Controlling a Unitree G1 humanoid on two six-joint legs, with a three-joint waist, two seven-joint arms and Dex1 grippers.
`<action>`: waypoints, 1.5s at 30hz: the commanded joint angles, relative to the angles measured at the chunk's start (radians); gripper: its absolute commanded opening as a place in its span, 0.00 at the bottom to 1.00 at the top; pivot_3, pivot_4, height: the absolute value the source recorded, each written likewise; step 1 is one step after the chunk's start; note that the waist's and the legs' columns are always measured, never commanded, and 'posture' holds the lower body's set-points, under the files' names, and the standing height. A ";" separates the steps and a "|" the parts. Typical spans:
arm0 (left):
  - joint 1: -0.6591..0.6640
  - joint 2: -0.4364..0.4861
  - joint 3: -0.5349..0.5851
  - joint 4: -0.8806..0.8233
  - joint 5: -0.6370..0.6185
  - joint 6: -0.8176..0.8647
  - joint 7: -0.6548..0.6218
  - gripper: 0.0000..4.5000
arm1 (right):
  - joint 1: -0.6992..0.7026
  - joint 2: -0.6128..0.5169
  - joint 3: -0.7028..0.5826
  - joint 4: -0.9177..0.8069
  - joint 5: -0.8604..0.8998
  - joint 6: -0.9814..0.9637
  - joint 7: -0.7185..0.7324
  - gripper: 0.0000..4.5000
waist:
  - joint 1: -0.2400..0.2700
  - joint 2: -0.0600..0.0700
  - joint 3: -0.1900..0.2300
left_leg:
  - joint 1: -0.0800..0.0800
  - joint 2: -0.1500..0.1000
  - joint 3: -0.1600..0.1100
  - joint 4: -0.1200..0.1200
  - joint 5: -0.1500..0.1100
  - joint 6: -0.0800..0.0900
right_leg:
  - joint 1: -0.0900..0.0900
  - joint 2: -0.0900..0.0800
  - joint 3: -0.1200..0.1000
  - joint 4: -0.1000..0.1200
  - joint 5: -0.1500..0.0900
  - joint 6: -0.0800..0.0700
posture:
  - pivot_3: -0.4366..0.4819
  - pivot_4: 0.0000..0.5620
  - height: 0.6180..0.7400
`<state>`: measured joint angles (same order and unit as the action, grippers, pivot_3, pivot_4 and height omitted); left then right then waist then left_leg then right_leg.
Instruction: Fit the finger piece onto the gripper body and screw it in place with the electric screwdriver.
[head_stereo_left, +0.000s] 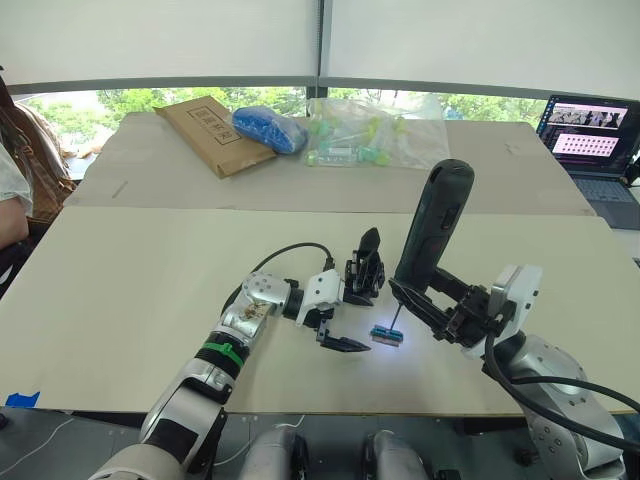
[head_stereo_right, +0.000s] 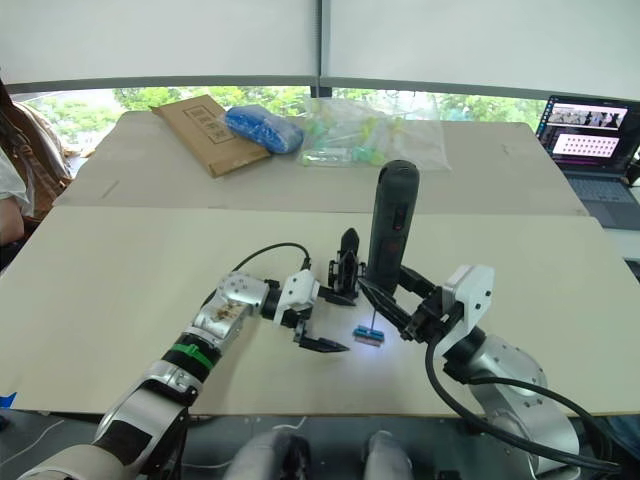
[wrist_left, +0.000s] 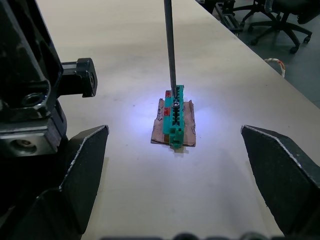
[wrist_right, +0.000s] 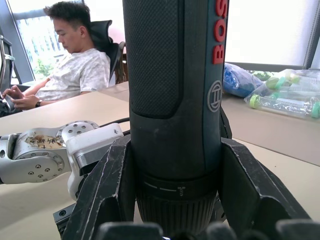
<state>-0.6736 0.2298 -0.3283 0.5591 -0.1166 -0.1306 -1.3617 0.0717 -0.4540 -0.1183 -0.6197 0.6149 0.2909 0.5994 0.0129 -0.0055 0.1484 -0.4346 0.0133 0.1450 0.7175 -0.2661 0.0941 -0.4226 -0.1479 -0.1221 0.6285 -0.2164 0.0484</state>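
Broadly, a pale table (head_stereo_left: 130, 300) spans the scene, with a second table pushed against its far edge. On that far table lie a brown cardboard envelope (head_stereo_left: 205, 133), a blue bag (head_stereo_left: 268, 128) just right of it, and a clear plastic bag of green-capped tubes (head_stereo_left: 375, 135) further right. A laptop (head_stereo_left: 592, 140) sits at the far right, and a person (wrist_right: 70, 60) is seated at the far left, looking down at something held in both hands.

Near the middle of the near table, the right hand (head_stereo_left: 440, 305) is clamped around the electric screwdriver (head_stereo_left: 432, 232), which stands almost upright, leaning slightly right, its thick black barrel gripped low between the two fingers (wrist_right: 107, 185). Its thin metal bit (wrist_left: 170, 47) points down and its tip touches the top of a small green block (wrist_left: 175, 116), lit by the tool's bluish light. The green block lies on a scrap of brown card on the table.

Just left of the block, the left hand (head_stereo_left: 345, 315) has its fingers spread wide and grips nothing; one finger (head_stereo_left: 345, 344) lies low near the block. The gripper body (head_stereo_left: 366, 268) stands just left of the screwdriver, by the far side of the left hand, with its pointed finger sticking upward.
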 joint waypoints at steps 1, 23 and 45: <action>-0.026 -0.004 0.005 -0.014 0.002 -0.020 0.006 1.00 | -0.016 0.007 -0.014 -0.048 0.032 -0.020 0.003 0.42 | 0.000 0.000 0.000 | 0.000 0.000 0.000 0.000 0.000 0.000 | 0.000 0.000 0.000 0.000 0.000 0.000 | 0.48 0.27 0.93; -0.027 0.000 0.007 -0.016 0.002 -0.018 0.008 1.00 | -0.019 0.014 -0.002 -0.063 0.021 -0.021 0.000 0.42 | 0.000 0.000 0.000 | 0.000 0.000 0.000 0.000 0.000 0.000 | 0.000 0.000 0.000 0.000 0.000 0.000 | 0.48 0.27 0.93; -0.029 -0.001 0.008 -0.010 0.004 -0.024 0.014 1.00 | -0.030 -0.004 0.006 -0.051 0.028 -0.003 -0.006 0.42 | 0.000 0.000 0.000 | 0.000 0.000 0.000 0.000 0.000 0.000 | 0.000 0.000 0.000 0.000 0.000 0.000 | 0.48 0.27 0.93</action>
<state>-0.6739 0.2307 -0.3283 0.5592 -0.1156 -0.1317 -1.3566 0.0595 -0.4548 -0.0944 -0.6281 0.6130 0.2958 0.5894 0.0131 -0.0055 0.1484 -0.4346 0.0133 0.1449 0.7177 -0.2661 0.0941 -0.4225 -0.1479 -0.1221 0.6286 -0.2163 0.0484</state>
